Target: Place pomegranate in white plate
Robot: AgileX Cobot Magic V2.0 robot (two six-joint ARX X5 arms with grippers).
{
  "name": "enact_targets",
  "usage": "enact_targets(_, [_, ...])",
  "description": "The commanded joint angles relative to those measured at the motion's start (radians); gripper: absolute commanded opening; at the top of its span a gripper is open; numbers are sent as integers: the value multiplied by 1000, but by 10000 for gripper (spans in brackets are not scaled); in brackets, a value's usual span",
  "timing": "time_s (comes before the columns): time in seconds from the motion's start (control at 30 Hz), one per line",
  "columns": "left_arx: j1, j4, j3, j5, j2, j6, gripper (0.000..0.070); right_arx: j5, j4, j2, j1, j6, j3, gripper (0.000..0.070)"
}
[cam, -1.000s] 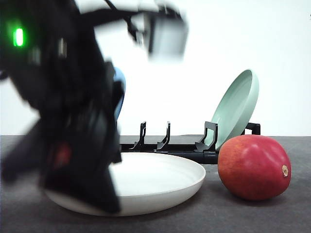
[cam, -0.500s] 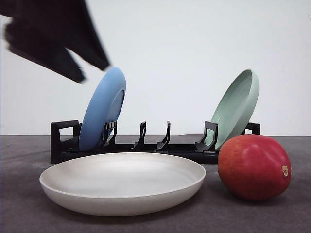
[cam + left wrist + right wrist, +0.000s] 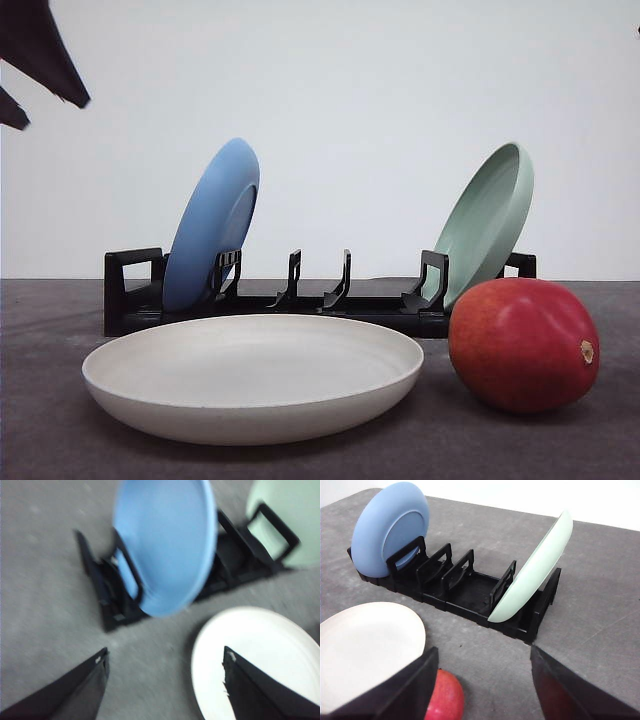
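The pomegranate (image 3: 522,345), glossy red with a tan nub, rests on the grey table just right of the white plate (image 3: 250,375). The plate lies flat and holds nothing. A dark part of my left arm (image 3: 38,50) hangs high at the far left. In the left wrist view my left gripper (image 3: 165,682) is open above the table, with the white plate (image 3: 257,647) under one finger. My right gripper (image 3: 482,682) is open too. The pomegranate (image 3: 446,701) peeks out beside one of its fingers (image 3: 395,690), next to the white plate (image 3: 365,645).
A black dish rack (image 3: 300,300) stands behind the white plate. A blue plate (image 3: 212,225) leans in its left end and a pale green plate (image 3: 485,225) in its right end. Its middle slots hold nothing. Grey table surrounds everything.
My left arm has risen from in front of the white plate's left side up to the top left corner. The plate, rack and pomegranate have stayed put.
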Motion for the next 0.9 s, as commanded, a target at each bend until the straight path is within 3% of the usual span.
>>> enact_targets(0.0, [11, 30, -14, 10, -4, -27, 434, -2, 8, 2, 6, 22, 17, 378])
enact_targets(0.33, [68, 67, -108, 9, -85, -101, 429, -11, -4, 73, 72, 99, 20, 382])
enact_targets(0.63, [68, 30, -108, 9, -93, -99, 429, 75, -61, 311, 228, 311, 76, 383])
enact_targets(0.77, [68, 28, -108, 9, -93, -99, 429, 125, -115, 458, 288, 344, 141, 388])
enact_targets(0.87, [68, 25, -108, 9, -93, -96, 429, 164, -122, 560, 326, 344, 191, 493])
